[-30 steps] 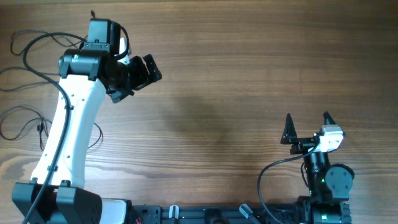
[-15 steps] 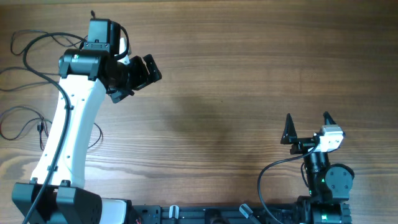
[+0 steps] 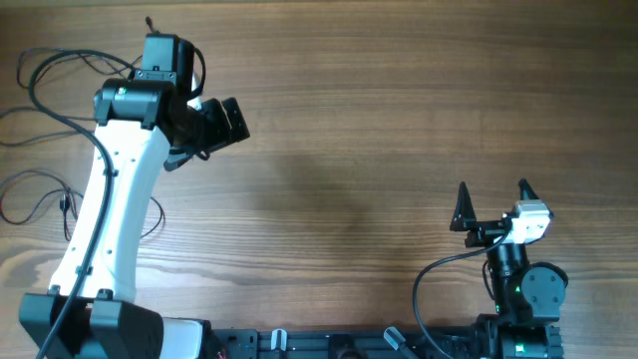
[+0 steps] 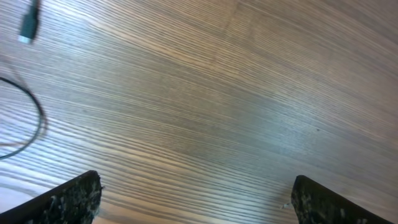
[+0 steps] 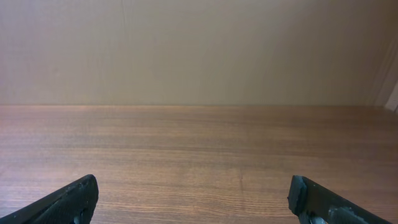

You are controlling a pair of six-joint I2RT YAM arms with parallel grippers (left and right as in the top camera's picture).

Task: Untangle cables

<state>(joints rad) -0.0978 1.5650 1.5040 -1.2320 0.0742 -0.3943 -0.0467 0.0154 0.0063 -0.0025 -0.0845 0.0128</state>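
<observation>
While the wooden table (image 3: 399,120) fills the view, the left gripper (image 3: 221,122) hangs over its far-left part, fingers spread wide, holding nothing. The right gripper (image 3: 493,199) sits at front right, fingers also apart. Thin black cables (image 3: 62,203) lie looped along the table's left edge.

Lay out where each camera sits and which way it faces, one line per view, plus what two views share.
Overhead: above the table, looking straight down; both arms show, left gripper and right gripper open.
Left wrist: on the left arm, tilted down at the wood; own fingertips in the bottom corners.
Right wrist: low, facing level across the table to a beige wall; own fingertips below.
Shared: overhead and left wrist both show the cables.
</observation>
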